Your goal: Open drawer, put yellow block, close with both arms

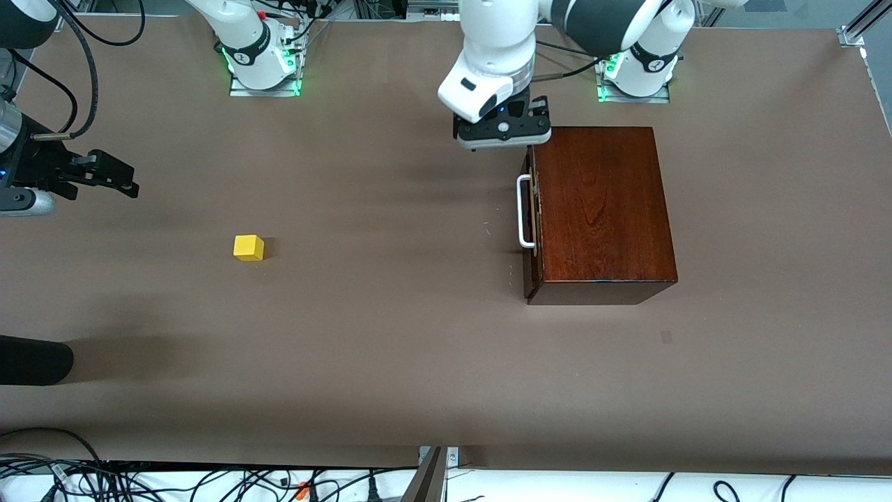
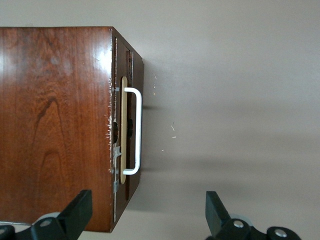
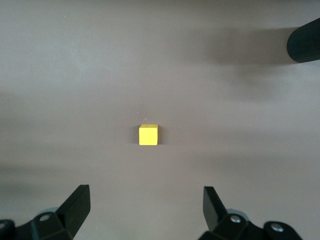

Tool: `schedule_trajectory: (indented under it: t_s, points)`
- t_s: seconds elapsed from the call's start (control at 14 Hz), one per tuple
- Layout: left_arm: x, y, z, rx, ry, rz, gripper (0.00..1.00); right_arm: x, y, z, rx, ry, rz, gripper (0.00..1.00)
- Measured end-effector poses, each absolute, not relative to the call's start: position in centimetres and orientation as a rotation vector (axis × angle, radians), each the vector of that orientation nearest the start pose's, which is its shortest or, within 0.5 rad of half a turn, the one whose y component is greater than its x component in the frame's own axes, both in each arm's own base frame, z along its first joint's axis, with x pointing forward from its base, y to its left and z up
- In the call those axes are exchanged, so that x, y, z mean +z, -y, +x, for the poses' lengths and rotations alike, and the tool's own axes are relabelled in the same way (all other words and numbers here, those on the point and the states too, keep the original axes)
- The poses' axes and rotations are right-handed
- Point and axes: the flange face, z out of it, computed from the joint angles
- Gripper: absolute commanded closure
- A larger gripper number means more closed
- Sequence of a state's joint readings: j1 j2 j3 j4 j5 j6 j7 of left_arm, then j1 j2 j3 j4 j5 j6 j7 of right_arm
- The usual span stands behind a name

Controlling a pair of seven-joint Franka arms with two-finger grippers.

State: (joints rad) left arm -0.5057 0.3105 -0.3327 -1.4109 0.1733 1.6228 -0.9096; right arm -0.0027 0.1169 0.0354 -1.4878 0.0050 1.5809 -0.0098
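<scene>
The dark reddish-brown wooden box (image 1: 599,209) stands toward the left arm's end of the table. Its drawer (image 2: 127,125) is shut, and the white bar handle (image 1: 524,213) (image 2: 137,130) faces the right arm's end. My left gripper (image 1: 503,136) (image 2: 146,212) hangs open and empty above the box's corner nearest the robot bases, on the handle side. The yellow block (image 1: 249,247) (image 3: 148,135) lies alone on the table toward the right arm's end. My right gripper (image 1: 129,180) (image 3: 145,207) hovers open and empty over the table beside the block, clear of it.
A black rounded object (image 1: 35,359) (image 3: 305,40) juts in at the table's edge, nearer the front camera than the block. Cables (image 1: 209,481) run along the near edge. The two arm bases (image 1: 261,63) stand at the table's back edge.
</scene>
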Motion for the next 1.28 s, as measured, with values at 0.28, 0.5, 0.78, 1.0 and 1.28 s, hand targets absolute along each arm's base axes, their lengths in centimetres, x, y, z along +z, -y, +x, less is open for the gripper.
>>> schedule_trajectory:
  t_s: [0.28,0.5,0.78,1.0,1.28]
  points:
    - [47.2,46.8,46.3,-0.014,0.103,-2.934,0.00,59.7,-1.8,59.1,0.039,0.066,-3.132,0.00]
    - [42.3,47.6,46.8,-0.007,0.057,-2.856,0.00,59.7,-1.8,59.1,0.040,0.066,-3.132,0.00]
    - [37.7,47.9,47.6,-0.024,0.006,-2.791,0.00,59.7,-1.8,59.1,0.040,0.065,-3.132,0.00]
    - [34.5,47.8,47.8,-0.032,-0.028,-2.767,0.00,59.7,-1.9,59.1,0.040,0.066,-3.132,0.00]
    - [31.4,47.4,47.6,-0.064,-0.078,-2.748,0.00,59.7,-2.2,59.1,0.040,0.075,-3.130,0.00]
